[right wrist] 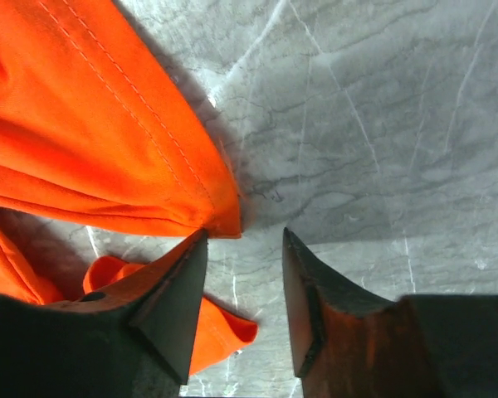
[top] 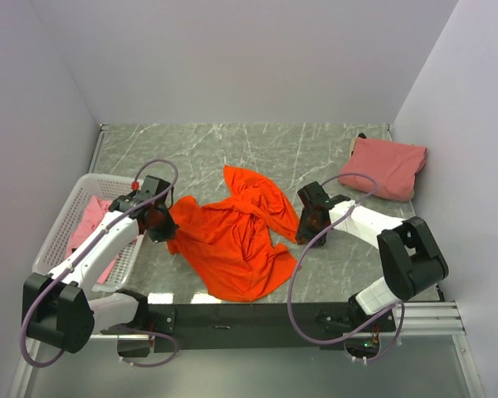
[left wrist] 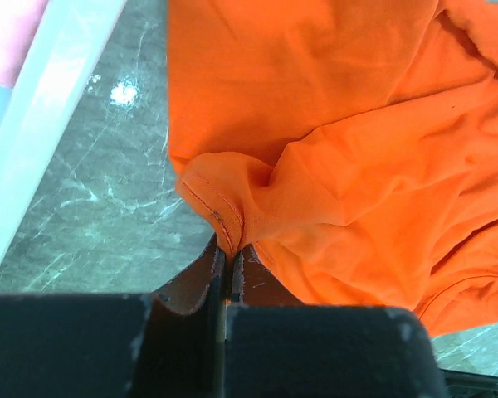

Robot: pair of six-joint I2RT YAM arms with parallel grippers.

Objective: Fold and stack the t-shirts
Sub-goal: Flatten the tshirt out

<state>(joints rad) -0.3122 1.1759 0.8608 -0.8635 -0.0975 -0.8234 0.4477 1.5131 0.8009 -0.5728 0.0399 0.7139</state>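
Left gripper (left wrist: 230, 259) pinches a hem of the orange t-shirt (top: 232, 245) at its nine o'clock edge; right gripper (right wrist: 245, 240) stands spread at three o'clock, beside a hem corner.

I see the orange t-shirt (top: 232, 240) is soft matt cloth with stitched edges. The bench (top: 232, 149) looks like smooth grey stone, a bit shiny. The basket (top: 60, 224) is white plastic.

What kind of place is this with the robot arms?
Probably a robot practice booth: plain white walls box in a marble-look table, a left arm and right arm are bolted at its edge, and an orange t-shirt lies beside a white basket.
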